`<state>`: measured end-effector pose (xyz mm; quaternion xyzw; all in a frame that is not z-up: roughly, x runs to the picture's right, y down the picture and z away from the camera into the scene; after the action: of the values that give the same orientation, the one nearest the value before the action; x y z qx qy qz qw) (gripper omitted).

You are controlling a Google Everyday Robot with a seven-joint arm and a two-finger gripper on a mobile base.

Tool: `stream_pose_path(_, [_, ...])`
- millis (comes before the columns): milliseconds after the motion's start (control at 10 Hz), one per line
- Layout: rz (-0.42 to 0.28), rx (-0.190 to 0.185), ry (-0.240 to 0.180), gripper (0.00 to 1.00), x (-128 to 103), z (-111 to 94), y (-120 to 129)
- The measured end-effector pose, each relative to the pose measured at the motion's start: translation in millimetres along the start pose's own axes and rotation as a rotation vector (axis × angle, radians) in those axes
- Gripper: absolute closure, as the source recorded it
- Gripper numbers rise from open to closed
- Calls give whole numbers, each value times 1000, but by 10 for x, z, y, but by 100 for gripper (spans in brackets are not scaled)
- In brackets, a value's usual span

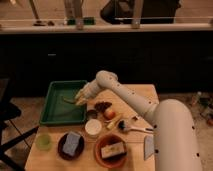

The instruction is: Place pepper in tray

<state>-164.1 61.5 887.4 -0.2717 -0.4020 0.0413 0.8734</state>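
No txt, labels, brands or nos. readable anywhere from where I stand. Nothing legible on the tray (56,111), nor on the arm (135,102) or its gripper (80,98), which sits over the tray's right edge.

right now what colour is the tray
Dark green tray, camera view; claw over its right side.

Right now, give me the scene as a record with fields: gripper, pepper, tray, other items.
gripper: gripper low over the right side of the tray
pepper: pepper thin, green, just left of the gripper, within the tray's outline; held or released cannot be told
tray: tray dark green, on the table's left rear part
other items: orange-red fruit, white cup, brown bowl, orange bowl
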Motion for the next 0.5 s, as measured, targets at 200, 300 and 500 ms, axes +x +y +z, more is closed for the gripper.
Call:
stream_pose_path(200, [0,-1,-3,81,-3,19,10])
stream_pose_path(300, [0,-3,-4,81,-3,33,17])
stream_pose_path(500, [2,-4,-7,81,3,46,25])
